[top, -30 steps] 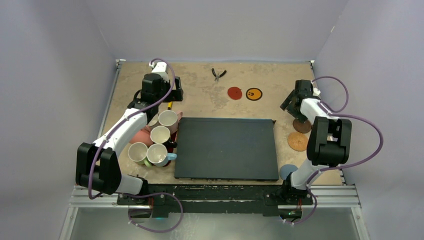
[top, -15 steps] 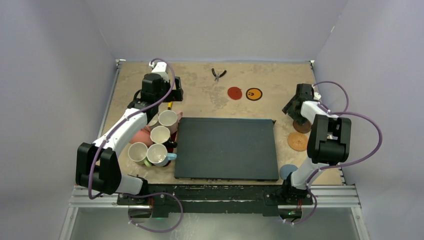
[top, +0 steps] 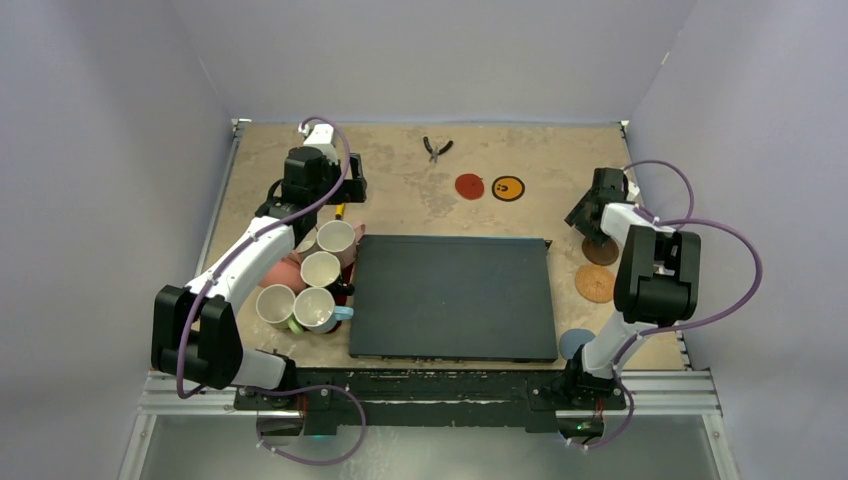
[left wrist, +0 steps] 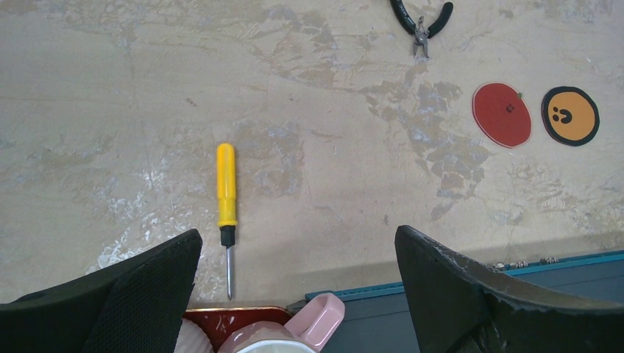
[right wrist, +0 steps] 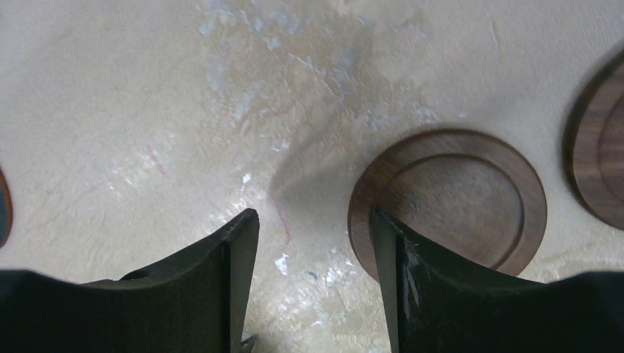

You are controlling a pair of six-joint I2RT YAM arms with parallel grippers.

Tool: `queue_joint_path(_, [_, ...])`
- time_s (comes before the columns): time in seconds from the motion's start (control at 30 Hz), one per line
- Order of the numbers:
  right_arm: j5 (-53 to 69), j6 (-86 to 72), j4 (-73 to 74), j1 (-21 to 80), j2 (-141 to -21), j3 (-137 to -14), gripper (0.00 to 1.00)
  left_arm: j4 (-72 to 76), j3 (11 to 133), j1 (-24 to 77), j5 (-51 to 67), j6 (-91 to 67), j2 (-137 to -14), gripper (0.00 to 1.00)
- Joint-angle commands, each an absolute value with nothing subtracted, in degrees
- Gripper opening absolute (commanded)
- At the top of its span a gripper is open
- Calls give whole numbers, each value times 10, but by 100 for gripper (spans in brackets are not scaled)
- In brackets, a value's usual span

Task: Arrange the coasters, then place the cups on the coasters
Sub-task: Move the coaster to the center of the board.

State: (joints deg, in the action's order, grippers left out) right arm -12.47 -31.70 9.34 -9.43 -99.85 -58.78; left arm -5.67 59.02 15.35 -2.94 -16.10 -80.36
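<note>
Your right gripper [right wrist: 315, 220], jaws apart and empty, has the dark brown coaster [right wrist: 449, 198] beside one finger, not between, so closing may miss.

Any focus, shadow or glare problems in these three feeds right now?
Left wrist: sharp, evenly lit; yellow screwdriver and pliers crisp, no glare. Right wrist: softer close-up; a shadow falls on the table just left of the dark brown coaster, and a second coaster at the right edge is blurred. Top external: diffuse light, faint shadows, black mat matte, no hotspots.
</note>
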Motion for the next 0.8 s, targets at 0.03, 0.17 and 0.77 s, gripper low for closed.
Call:
queue_joint_path(0.03, [-36,-291,57,-93,-1040,-584,58,-51,614,155,-23,-170,-804,98])
queue_joint_path(0.17, [-3,-293,32,-89,-1046,-587,55,-51,614,155,-21,-171,-807,98])
queue_joint_path(0.77, [24,-340,-9,-22,-1181,-739,50,-52,613,156,-26,-169,-824,99])
